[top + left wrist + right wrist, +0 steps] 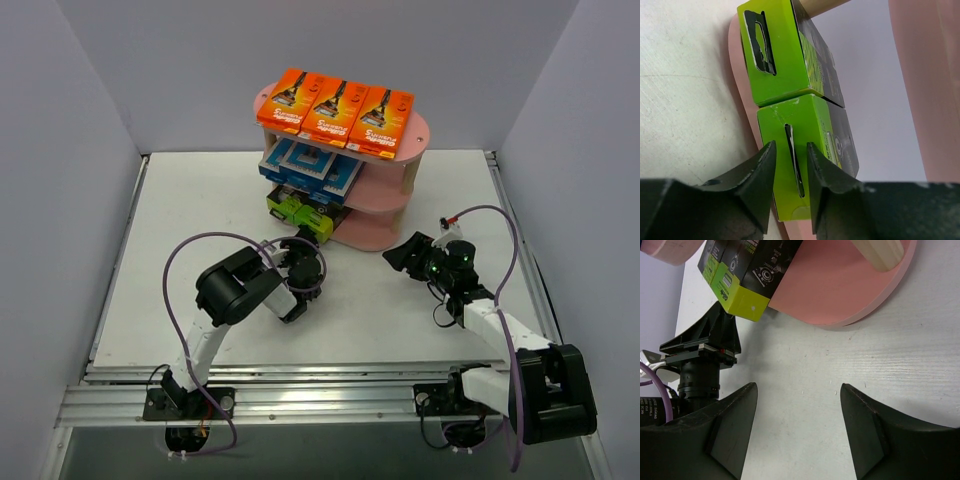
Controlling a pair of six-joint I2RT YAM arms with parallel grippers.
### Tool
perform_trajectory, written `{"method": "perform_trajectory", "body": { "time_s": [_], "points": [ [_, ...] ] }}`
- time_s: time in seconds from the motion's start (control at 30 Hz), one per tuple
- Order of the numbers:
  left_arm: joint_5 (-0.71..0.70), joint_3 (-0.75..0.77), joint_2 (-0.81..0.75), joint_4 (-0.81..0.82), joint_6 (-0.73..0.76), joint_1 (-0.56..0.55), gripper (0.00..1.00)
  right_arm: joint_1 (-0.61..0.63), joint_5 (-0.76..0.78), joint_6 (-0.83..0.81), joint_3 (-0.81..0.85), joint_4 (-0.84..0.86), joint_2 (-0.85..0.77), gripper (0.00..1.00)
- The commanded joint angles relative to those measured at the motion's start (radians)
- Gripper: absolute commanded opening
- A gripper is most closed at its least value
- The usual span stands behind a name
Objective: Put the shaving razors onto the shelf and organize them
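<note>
Because it is only a flat cardboard box, the black razor pack with the lime green end [795, 120] should be light and fairly stiff. Its smooth printed faces may slip, and its thin walls could dent under a hard squeeze. I judge that the best hold is across its two broad flat faces near the outer end, with mild force; a push on the green end would also slide it deeper. It lies on the bottom board of the pink three-tier shelf with pale wooden posts [372, 236], touching a second black and lime green pack [780, 55] beside it. Three bright orange packs [335, 108] lie on the top board and blue-and-white packs [310, 165] on the middle one.

The left gripper [790, 147] is low over the white table [200, 200], its arm bent and reaching forward to the bottom board. Its fingers stand a little apart just in front of the green end and hold nothing; whether they touch it I cannot tell. The right gripper [799, 390] hovers near the right front of the shelf, low and turned toward it, with jaws wide apart and empty.
</note>
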Motion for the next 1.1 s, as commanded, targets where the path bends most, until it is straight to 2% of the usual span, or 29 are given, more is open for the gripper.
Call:
{"method": "perform_trajectory", "body": {
  "time_s": [0.0,0.23,0.57,0.73,0.9,1.07],
  "points": [
    [0.001,0.018,0.01,0.286,-0.003,0.002,0.41,0.006,-0.006,-0.018,-0.002,0.021,-0.006,0.63],
    [0.029,0.005,-0.011,0.286,0.036,0.0,0.61,0.006,-0.003,-0.02,-0.002,0.022,-0.009,0.63],
    [0.088,-0.049,-0.051,0.286,0.057,-0.001,0.68,0.004,-0.005,-0.024,-0.002,0.016,-0.015,0.63],
    [0.154,-0.068,-0.079,0.286,0.12,-0.003,0.7,0.004,-0.005,-0.026,-0.002,0.022,0.002,0.63],
    [0.187,-0.118,-0.123,0.285,0.146,-0.003,0.77,0.003,0.009,-0.036,-0.001,0.007,-0.009,0.64],
    [0.208,-0.183,-0.189,0.286,0.177,-0.003,0.78,0.001,0.013,-0.047,0.005,-0.009,-0.016,0.65]
  ]
}}
